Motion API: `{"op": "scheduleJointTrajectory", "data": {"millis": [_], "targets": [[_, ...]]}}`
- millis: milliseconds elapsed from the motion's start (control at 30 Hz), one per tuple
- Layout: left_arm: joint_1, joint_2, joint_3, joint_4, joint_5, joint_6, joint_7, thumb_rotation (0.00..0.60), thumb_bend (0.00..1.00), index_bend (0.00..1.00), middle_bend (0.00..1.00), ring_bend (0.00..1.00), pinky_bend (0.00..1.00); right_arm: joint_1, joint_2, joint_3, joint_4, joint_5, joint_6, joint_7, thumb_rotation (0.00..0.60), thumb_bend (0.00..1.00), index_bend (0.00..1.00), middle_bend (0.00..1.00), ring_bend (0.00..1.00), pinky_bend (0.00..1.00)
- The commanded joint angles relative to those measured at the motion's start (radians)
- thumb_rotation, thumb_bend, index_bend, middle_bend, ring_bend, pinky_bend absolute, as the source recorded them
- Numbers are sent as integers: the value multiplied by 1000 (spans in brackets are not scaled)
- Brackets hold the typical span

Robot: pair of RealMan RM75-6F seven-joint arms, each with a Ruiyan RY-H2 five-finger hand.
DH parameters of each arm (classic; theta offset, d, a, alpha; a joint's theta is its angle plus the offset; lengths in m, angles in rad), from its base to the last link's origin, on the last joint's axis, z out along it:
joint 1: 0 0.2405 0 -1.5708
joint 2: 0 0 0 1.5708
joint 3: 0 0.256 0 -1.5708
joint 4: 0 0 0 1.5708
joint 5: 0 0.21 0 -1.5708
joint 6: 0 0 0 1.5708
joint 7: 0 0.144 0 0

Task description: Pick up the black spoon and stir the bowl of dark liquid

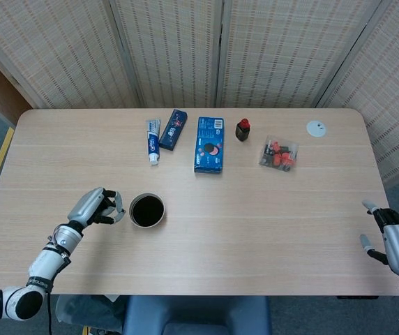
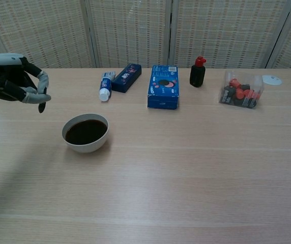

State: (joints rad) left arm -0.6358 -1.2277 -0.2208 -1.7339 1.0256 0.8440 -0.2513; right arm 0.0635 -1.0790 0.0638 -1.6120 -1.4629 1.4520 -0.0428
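Observation:
A white bowl of dark liquid [image 1: 147,210] [image 2: 85,132] stands on the front left of the wooden table [image 1: 255,209]. My left hand [image 1: 98,207] [image 2: 14,79] hovers raised just left of the bowl, fingers curled. It pinches the black spoon [image 2: 42,107], whose dark tip hangs below the fingers, up and left of the bowl's rim. Most of the spoon is hidden inside the hand. My right hand [image 1: 397,244] sits off the table's front right corner, fingers apart, holding nothing; only the head view shows it.
Along the back of the table lie a toothpaste tube [image 1: 153,145], a small dark blue box [image 1: 173,129], a larger blue box [image 1: 210,144], a black bottle with a red cap [image 1: 243,130], a clear pack of red and black pieces [image 1: 279,154] and a white disc [image 1: 317,128].

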Motion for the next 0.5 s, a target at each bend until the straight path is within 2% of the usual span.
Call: {"op": "scheduleJointTrajectory", "data": {"millis": [33, 333, 500], "targets": [[-11, -12, -45, 9, 18, -71, -107, 600, 427, 657, 1000, 1000, 1000, -1, 3, 3, 0, 2, 3, 1, 600, 342, 151, 311, 243, 382], [-61, -45, -83, 26, 25, -209, -253, 600, 427, 655, 1000, 1000, 1000, 2, 37, 31, -19, 25, 20, -9, 600, 343, 151, 311, 243, 382], [-88, -81, -84, 63, 21, -249, -273, 600, 429, 655, 1000, 1000, 1000, 7, 55, 45, -35, 40, 21, -26, 600, 343, 151, 311, 243, 382]]}}
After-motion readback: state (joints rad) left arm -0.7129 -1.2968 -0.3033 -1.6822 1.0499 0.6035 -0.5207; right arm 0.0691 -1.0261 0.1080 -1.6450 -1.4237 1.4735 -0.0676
